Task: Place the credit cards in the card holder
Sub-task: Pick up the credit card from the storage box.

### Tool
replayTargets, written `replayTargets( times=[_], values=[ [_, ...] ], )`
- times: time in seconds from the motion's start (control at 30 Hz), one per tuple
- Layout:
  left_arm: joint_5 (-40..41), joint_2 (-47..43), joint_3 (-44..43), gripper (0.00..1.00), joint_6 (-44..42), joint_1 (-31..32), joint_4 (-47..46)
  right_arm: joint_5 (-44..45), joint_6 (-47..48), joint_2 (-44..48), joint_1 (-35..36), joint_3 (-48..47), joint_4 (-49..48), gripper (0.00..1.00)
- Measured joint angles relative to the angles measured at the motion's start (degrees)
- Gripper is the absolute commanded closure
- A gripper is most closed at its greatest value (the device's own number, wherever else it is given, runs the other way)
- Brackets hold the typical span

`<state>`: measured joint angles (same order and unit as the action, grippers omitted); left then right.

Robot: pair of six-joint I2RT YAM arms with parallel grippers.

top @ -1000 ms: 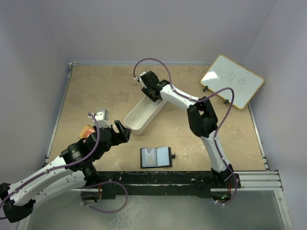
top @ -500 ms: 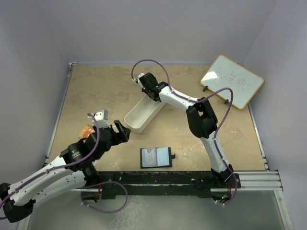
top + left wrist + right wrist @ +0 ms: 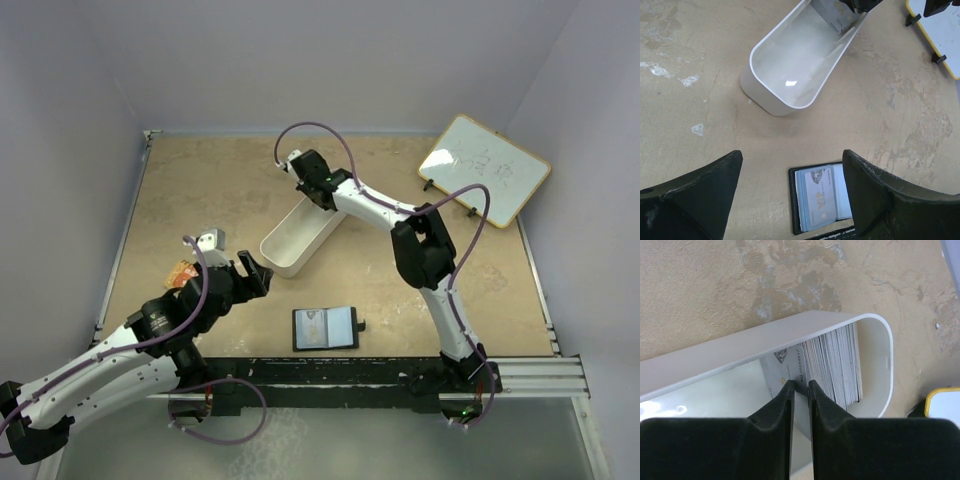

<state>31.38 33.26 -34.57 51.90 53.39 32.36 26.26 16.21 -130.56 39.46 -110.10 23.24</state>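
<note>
Table [image 3: 200,190] is the biggest thing we see from above. It is tan and blotchy, with pale walls around it. A whiteboard [image 3: 485,168] with a yellow edge stands at the far right corner.

Next comes the long white tray [image 3: 285,250]. It lies slanted in the middle of the table. Its near end is rounded and bare inside.

The card holder [image 3: 325,328] is smaller. It lies open and flat near the front edge, between the two arm bases and well apart from the tray. Its blue-grey inside faces up. In the left wrist view we can read "VIP" on a card in one of its pockets [image 3: 822,200].

The other credit cards [image 3: 835,365] are not in the card holder. They stand on edge in a tight row at the far end of the tray, packed against its end wall. The front card leans away from the row a little.

The right gripper [image 3: 800,385] reaches down into that end of the tray. Its two dark fingers are almost together, with only a thin slit between them. The slit sits right over the top edge of the front card. It may be pinching that card, but we cannot tell for sure.

The left gripper [image 3: 790,160] hangs over the bare table, just left of the near end of the tray. Its fingers are spread wide and hold nothing.
</note>
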Motion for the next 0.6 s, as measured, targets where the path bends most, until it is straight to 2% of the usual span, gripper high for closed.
replayTargets(
  times=[0.4,0.6],
  values=[
    [-0.11,0.55,0.00,0.24,0.04,0.02,0.00,-0.31,-0.04,2.64,0.00,0.00,1.05,0.99],
    [-1.11,1.11,0.00,0.29,-0.11,0.02,-0.20,-2.54,-1.44,5.64,0.00,1.01,3.08,1.00]
  ],
)
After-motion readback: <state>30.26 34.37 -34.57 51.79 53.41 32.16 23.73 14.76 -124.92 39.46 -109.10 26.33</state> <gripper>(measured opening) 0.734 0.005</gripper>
